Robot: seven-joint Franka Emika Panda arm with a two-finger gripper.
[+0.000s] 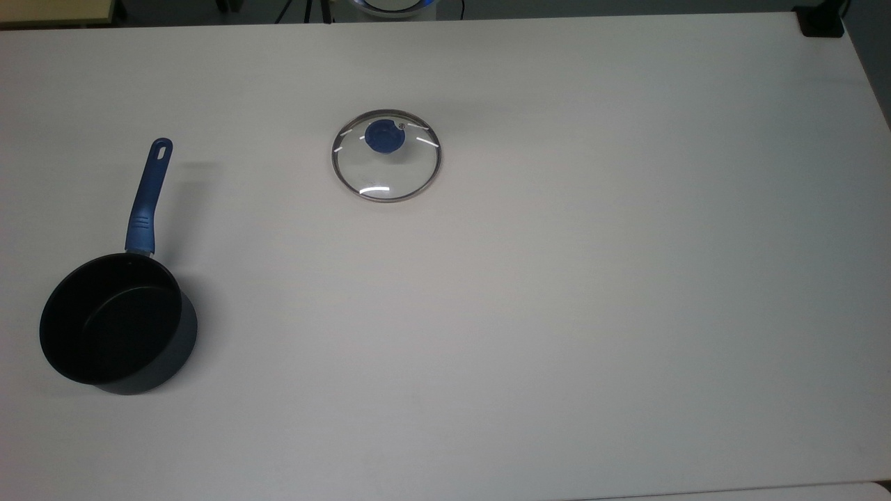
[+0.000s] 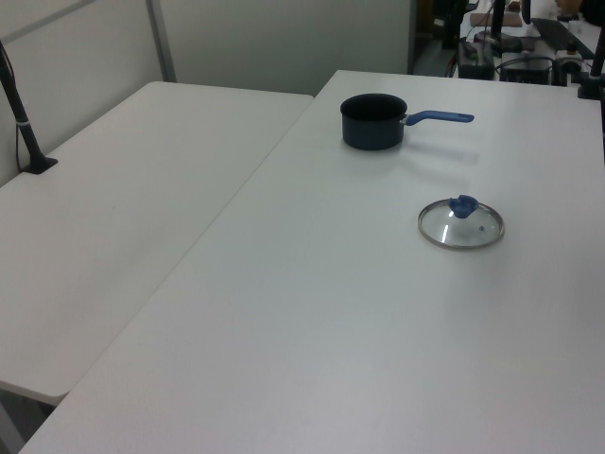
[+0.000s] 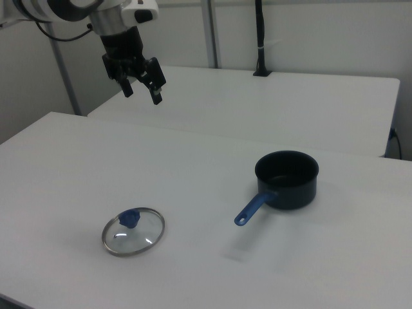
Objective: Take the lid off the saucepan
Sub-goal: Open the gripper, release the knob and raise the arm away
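Observation:
The glass lid (image 1: 386, 156) with its blue knob (image 1: 383, 136) lies flat on the white table, well away from the saucepan (image 1: 111, 327). The dark saucepan stands uncovered at the top view's lower left, its blue handle (image 1: 148, 195) pointing up the frame. In the left view the lid (image 2: 461, 225) rests in front of the saucepan (image 2: 373, 121). In the right view the lid (image 3: 134, 231) lies at lower left and the saucepan (image 3: 287, 178) at right. My gripper (image 3: 142, 89) hangs open high above the table, up and behind the lid, holding nothing.
The white table (image 1: 557, 278) spreads wide around both items. A second white table (image 2: 113, 208) adjoins it on the left view's left, with a black post (image 2: 24, 123) clamped at its edge. Equipment and cables (image 2: 529, 38) crowd the far end.

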